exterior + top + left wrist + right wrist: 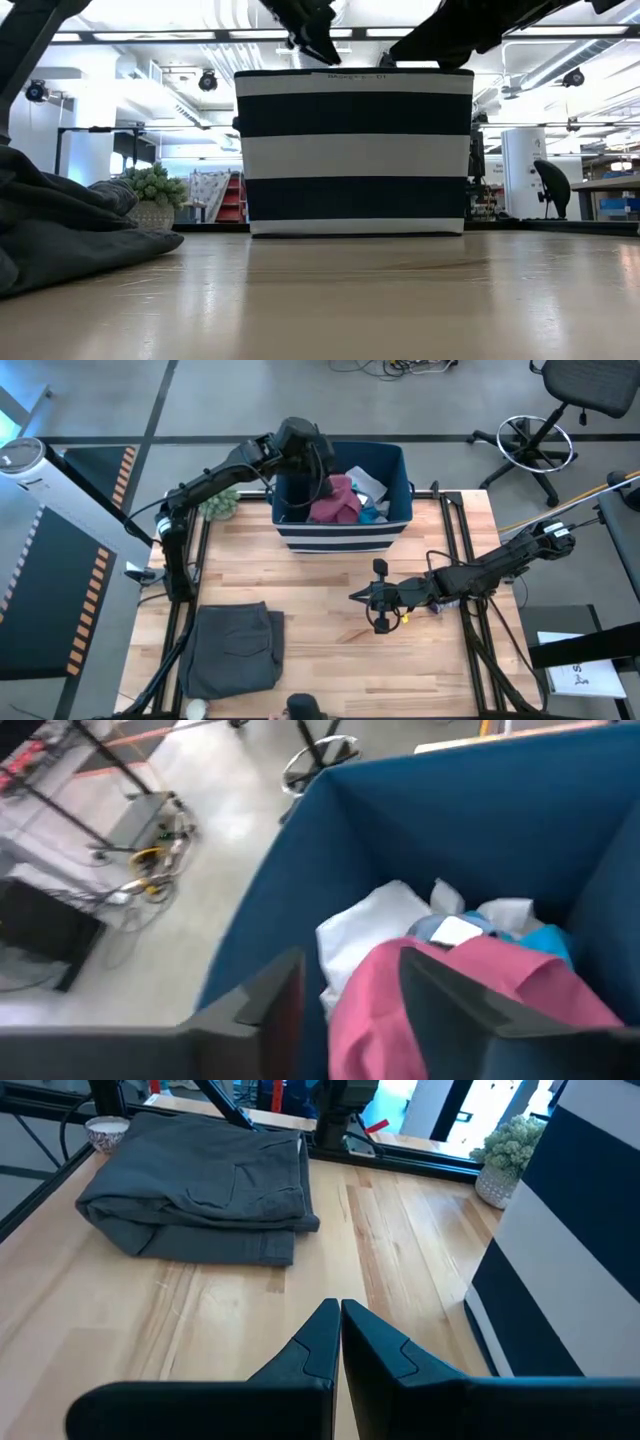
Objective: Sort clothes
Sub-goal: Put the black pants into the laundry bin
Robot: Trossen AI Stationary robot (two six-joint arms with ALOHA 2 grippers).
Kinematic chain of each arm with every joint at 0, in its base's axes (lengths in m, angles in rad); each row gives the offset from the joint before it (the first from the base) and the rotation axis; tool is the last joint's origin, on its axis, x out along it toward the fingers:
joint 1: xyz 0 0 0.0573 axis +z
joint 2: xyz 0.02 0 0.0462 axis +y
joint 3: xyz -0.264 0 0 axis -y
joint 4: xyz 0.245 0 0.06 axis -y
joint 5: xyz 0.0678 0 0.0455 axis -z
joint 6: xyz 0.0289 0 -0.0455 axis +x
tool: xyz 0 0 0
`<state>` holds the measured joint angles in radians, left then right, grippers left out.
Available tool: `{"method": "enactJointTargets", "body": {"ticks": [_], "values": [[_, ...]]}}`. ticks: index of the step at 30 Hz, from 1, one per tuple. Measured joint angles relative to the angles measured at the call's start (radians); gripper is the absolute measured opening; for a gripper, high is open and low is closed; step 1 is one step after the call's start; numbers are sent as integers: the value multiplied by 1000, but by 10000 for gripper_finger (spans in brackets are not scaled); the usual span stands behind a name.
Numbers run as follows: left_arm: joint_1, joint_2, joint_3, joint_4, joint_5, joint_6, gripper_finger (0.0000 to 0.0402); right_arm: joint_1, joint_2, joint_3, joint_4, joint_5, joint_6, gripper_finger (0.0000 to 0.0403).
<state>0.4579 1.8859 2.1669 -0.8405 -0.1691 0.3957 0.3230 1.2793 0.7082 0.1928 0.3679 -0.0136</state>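
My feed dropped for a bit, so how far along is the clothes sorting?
Done: one dark grey garment lies folded on the table's near left corner. In hand: the left end effector hangs open over the striped bin, just above the maroon garment, gripping nothing yet. Left: the maroon, white and teal pieces are in the bin. The right end effector waits shut over bare table.

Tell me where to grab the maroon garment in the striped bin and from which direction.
Take the maroon garment at its raised bunched crest, coming straight down from above. It lies on top of the pile, and the striped bin walls block any sideways approach. The left gripper hangs just over it with jaws open, so pinching that top fold looks easiest.
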Motion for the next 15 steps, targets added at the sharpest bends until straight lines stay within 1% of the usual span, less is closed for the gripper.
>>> {"method": "enactJointTargets", "body": {"ticks": [4, 7, 10, 13, 15], "values": [[-37, -3, 89, -150, -16, 7, 230, 0, 0, 0, 0, 0, -5, 0], [-95, -6, 147, -309, -28, -28, 246, 0, 0, 0, -4, 0, -13, 0], [-191, -7, 173, -466, -98, -81, 243, 0, 0, 0, -18, 0, -13, 0], [-325, -7, 174, -599, -193, -147, 231, 0, 0, 0, -36, 0, -13, 0], [-421, -7, 173, -666, -235, -210, 223, 0, 0, 0, -39, 0, -13, 0]]}}
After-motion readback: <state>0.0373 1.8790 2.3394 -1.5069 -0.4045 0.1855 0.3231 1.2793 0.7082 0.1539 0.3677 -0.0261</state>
